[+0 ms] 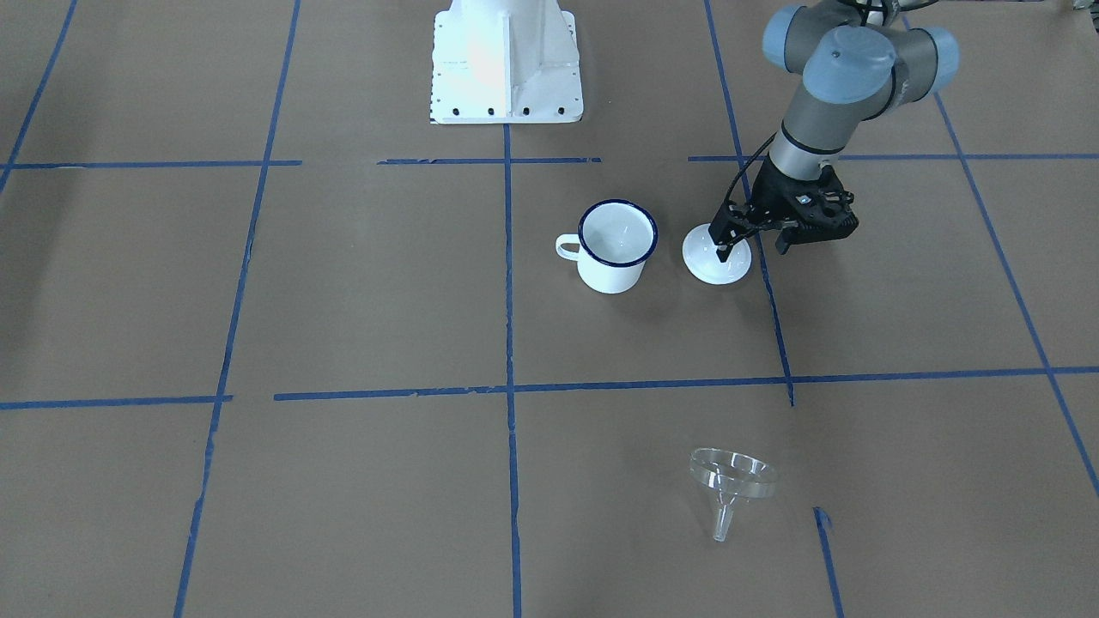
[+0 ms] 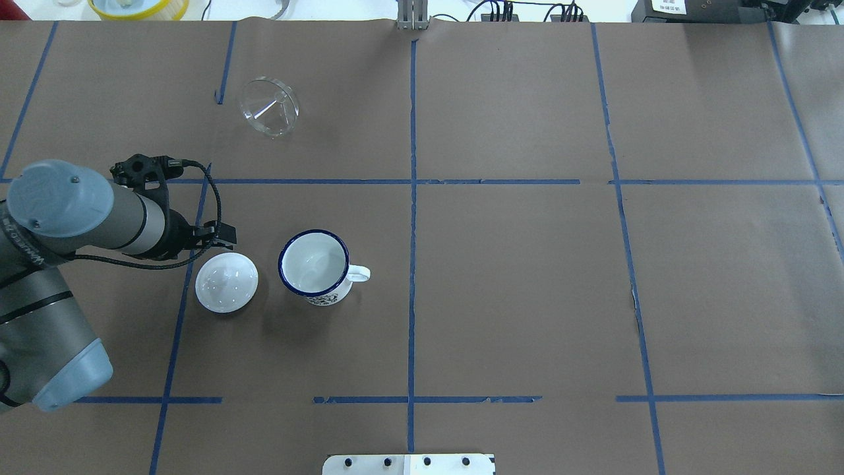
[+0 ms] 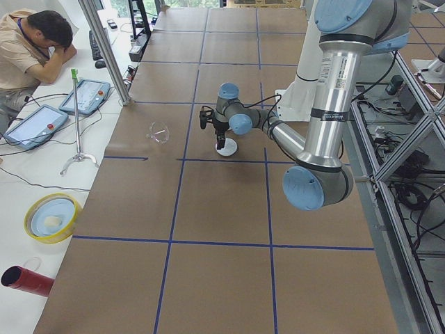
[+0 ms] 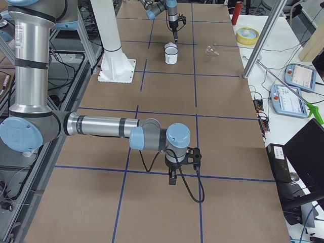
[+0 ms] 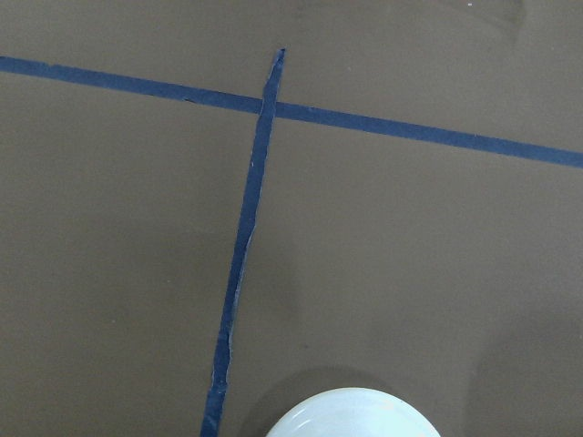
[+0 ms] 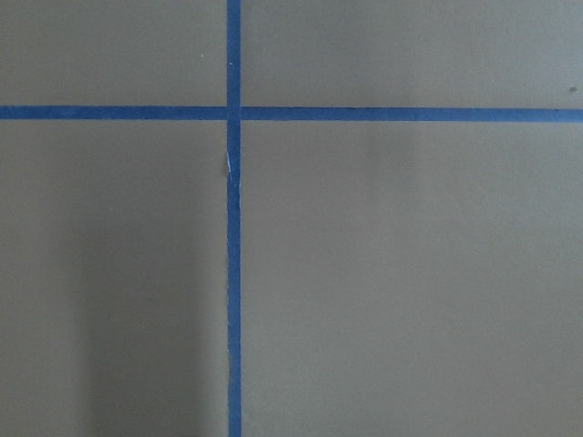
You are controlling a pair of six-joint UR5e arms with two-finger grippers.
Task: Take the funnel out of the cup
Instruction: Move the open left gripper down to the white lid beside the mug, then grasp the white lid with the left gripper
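Your left fingers [image 1: 723,245] stood spread wide and held nothing. They hung low beside the white domed lid [image 1: 717,262], with one finger over its rim in the front view and the other out over bare bench [image 1: 343,300]. You could not tell from the cameras whether that finger touched the lid. The left wrist camera caught only the lid's edge at the bottom of its view.

Your right fingers [image 4: 172,177] pointed down over a crossing of blue tape [image 6: 233,273] at the far end of the bench, well clear of the work. Only the side camera showed them, spread wide.

The cup [image 1: 615,245] stood upright and empty just beside the lid, its handle turned away from it. The lid lay dome up on the bench, most likely set there to leave the cup's mouth free.

The funnel [image 1: 731,476] lay tipped on its side, as it probably must on so narrow a spout. It was clear of the tape lines on the side of the bench away from you, well apart from the left fingers and from the cup. By that lie, the removal looked done.
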